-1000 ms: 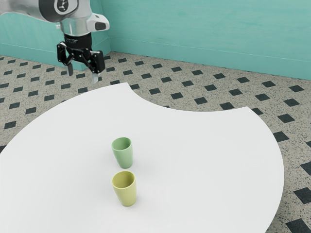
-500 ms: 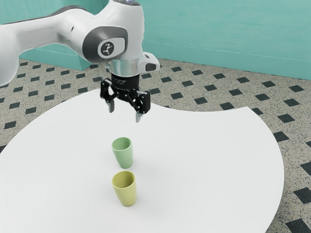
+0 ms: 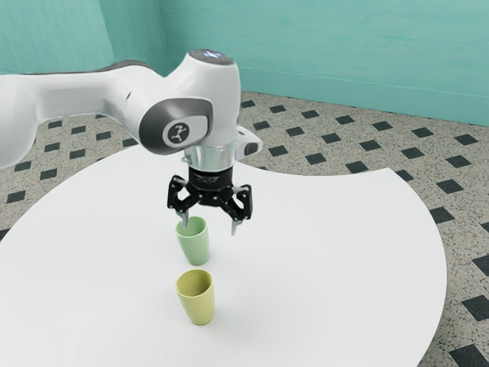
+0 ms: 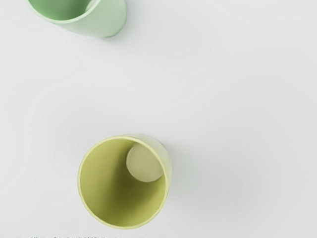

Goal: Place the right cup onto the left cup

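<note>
Exterior view: the pincer [image 3: 210,223] is open, its two fingers [image 3: 236,226] spread well apart and pointing down over the white surface [image 3: 328,260]. The arm [image 3: 72,95] comes in from the exterior view's left, white with grey parts, and bends downward to the black pincer. In that view one fingertip overlaps the rim of the green cup [image 3: 195,246]; whether the two touch, I cannot tell.

Both cups stand upright on the surface with their mouths facing up, each a little narrower at the base than at the rim. The yellow cup [image 3: 201,306] is nearer the exterior camera, and the green cup is just beyond it, the pair close together but apart. Neither is stacked on the other.

Seen from the wrist, the yellow cup's round mouth is whole, and its pale round bottom can be made out inside. The green cup is partly cut off by the picture's edge, with part of its rim, inside and outer wall in sight. Bare white surface lies between the two, and soft shadows fall beside them.

Past the surface's edge, which has a curved notch, lies a speckled floor [image 3: 306,141] with dark diamonds, and behind it stands a teal wall [image 3: 344,53].
</note>
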